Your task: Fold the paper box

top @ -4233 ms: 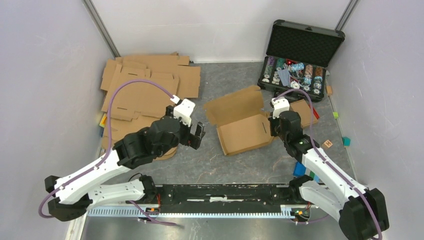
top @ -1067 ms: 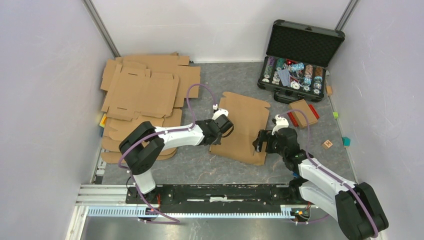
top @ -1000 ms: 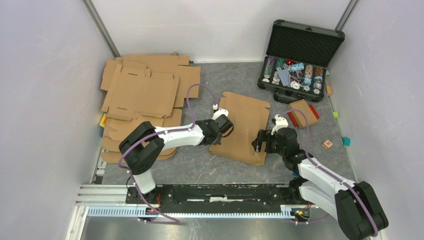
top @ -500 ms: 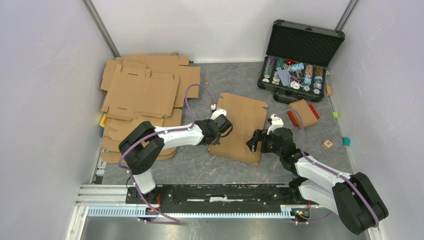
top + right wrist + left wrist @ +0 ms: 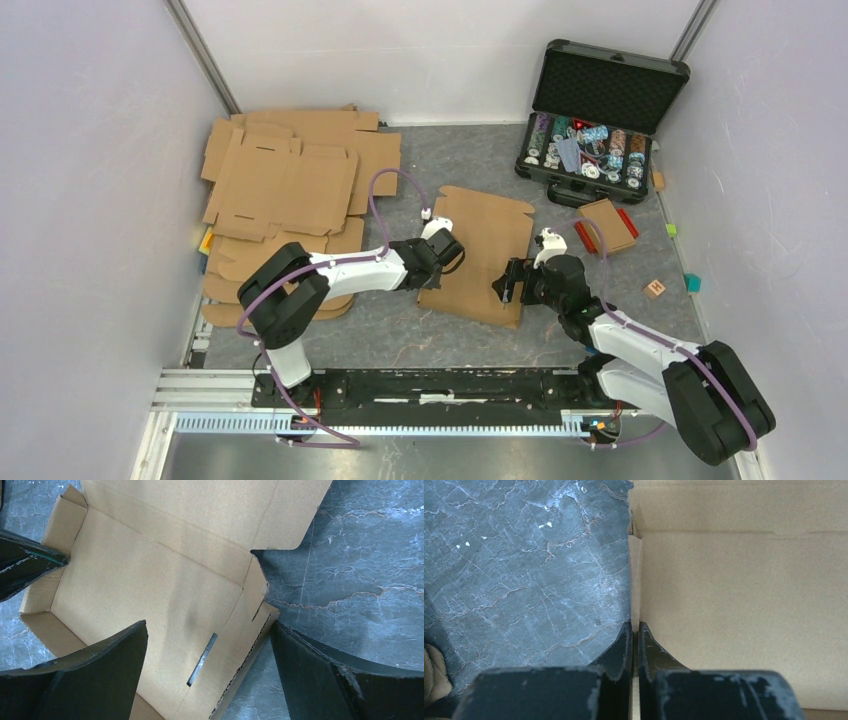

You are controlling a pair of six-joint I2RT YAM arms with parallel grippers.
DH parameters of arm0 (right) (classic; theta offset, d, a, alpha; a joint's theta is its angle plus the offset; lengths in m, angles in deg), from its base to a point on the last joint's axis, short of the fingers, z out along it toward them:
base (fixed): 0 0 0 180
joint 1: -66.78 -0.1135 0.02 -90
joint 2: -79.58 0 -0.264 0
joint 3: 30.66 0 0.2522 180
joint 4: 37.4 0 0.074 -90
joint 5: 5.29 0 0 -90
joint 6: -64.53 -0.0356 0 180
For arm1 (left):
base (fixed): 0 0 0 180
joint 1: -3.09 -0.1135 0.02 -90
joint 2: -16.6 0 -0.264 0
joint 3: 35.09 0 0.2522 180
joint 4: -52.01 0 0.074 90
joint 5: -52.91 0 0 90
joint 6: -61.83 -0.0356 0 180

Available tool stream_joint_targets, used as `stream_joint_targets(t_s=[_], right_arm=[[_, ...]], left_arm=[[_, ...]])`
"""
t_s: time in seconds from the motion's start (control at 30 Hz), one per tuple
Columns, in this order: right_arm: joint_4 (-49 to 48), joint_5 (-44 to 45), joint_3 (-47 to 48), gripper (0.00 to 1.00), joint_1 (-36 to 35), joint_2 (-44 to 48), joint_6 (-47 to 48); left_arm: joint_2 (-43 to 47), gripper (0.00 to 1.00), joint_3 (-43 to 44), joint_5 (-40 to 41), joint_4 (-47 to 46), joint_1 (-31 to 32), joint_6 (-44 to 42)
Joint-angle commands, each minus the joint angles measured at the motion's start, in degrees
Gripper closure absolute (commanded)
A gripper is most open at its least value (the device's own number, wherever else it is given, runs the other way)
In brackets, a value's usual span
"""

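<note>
L pincer (image 5: 635, 630) is clamped tight on the left side wall of the plain brown corrugated cardboard box blank (image 5: 482, 250). A thin card edge runs straight in between the closed fingertips. The blank sits mid-table on the grey marbled tabletop (image 5: 400, 330), between both arms, lid panel pointing to the back wall.

R pincer (image 5: 209, 630) is wide open and holds nothing. It straddles the right side wall, the one w/ the slot: one finger over the box floor, the other outside over the table.

Step, imo: standing the side walls up, L side pinned, R side not yet gripped. Next move prob needs R to close on that slotted wall and tip it upright w/o dragging the blank, L acting as anchor.

Hard to see: from the top cam the blank looks near flat, so can't judge how upright the walls are. Near wall is cut off in the R wrist view. L wrist cam shows only one corner.

Off-task: stack of flat brown cardboard blanks (image 5: 290, 190) far left, open black hard case of poker chips (image 5: 600, 120) far right.
</note>
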Motion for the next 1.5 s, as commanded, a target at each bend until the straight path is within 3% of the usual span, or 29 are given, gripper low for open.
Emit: stream_joint_targets(t_s=[0.0,0.2,0.33,0.6,0.83,1.03,1.13,1.27,1.47], right_arm=[[9.4,-5.1,-2.4,0.02,-1.6,-2.2,-1.8],[19.8,9.2,2.2,0.02,-1.6,4.3,3.4],[22.5,13.9,3.7,0.02,-1.4,9.1,7.3],[22.2,14.0,8.4,0.02,-0.1,13.3,6.8],[19.7,16.1,12.2,0.02,1.8,11.1,6.4],[13.3,15.6,15.6,0.02,4.4,5.3,7.1],[12.1,10.7,20.0,0.02,7.0,-0.9,8.9],[13.0,-1.9,31.1,0.02,8.9,-11.0,15.9],[22.0,-6.7,49.0,0.02,9.8,-25.8,24.1]], left_arm=[[-3.2,0.98,0.0,-9.3,-9.4,1.3,5.7],[-1.9,0.98,-0.5,-3.6,-6.4,1.0,4.8],[1.8,0.98,-4.5,-0.2,-9.3,0.8,3.3],[4.3,0.98,-8.5,-1.2,-12.6,-0.6,1.3],[6.3,0.98,-10.4,-4.8,-13.7,-2.7,-0.1],[8.0,0.98,-9.9,-6.6,-11.2,-3.4,-2.2],[8.5,0.98,-10.0,-6.7,-10.3,-3.6,-3.2],[8.5,0.98,-10.3,-7.6,-11.0,-3.6,-4.7],[7.6,0.98,-9.5,-10.8,-9.9,-3.6,-8.2]])
